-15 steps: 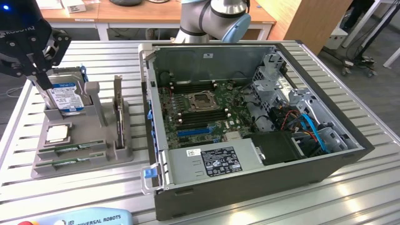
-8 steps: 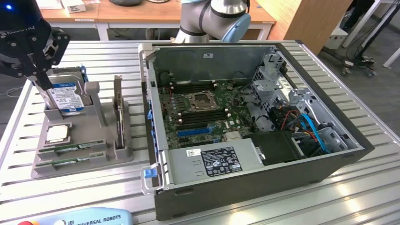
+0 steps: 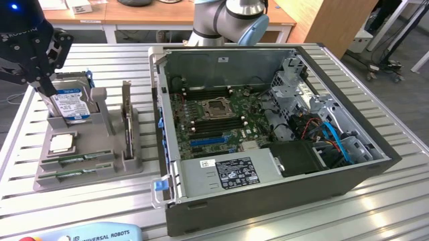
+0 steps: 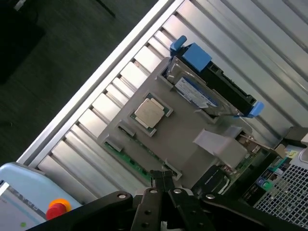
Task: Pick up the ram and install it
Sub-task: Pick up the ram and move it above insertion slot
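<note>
The gripper [image 3: 47, 89] bears "ROBOTIQ" on its black body, and the blue teach pendant [image 3: 94, 234], well apart from it, reads "UNIVERSAL ROBOTS".

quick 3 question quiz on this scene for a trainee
1. True or false: the hand holds the ram.
2. Which part carries a blue label? A) drive B) processor C) ram
3. Fill in: the open case sits on the exterior view's ____ of the holder.

Key: 1 false, the ram lies in the holder; 2 A; 3 right.
</note>
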`<state>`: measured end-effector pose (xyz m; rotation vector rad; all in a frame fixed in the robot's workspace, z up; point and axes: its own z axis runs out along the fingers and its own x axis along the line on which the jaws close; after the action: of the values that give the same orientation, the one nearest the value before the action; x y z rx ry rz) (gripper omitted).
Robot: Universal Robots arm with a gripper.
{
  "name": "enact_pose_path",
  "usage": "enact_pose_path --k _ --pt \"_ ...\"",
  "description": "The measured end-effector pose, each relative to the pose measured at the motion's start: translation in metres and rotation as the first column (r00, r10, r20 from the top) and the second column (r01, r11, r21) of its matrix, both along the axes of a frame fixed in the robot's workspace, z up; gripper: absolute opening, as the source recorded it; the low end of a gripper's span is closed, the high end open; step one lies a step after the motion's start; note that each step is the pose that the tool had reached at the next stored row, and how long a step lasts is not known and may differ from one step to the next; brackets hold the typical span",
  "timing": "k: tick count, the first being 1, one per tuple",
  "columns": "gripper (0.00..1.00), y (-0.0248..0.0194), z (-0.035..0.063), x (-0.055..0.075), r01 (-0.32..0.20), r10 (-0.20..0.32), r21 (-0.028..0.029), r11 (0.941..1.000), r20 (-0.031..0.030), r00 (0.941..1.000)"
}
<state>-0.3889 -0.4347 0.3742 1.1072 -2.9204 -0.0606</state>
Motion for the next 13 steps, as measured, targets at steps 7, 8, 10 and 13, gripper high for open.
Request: enact_pose_path --k 7,8,10,13 --pt "0.10 0.0000 -0.0001 0.0000 -0.103 0.103 0.0000 0.9946 0.0000 0.9946" --pt "0.10 0.0000 0.0000 0.0000 -0.117 0.117 0.0000 0.9931 -0.0001 0.9931" --pt "0.10 0.0000 -0.0001 0.0000 -0.145 0.145 0.0000 0.9894 0.0001 0.9894" --pt "0.10 0.0000 -0.0001 0.0000 -0.184 0.184 0.0000 0.9829 0.0000 0.9829"
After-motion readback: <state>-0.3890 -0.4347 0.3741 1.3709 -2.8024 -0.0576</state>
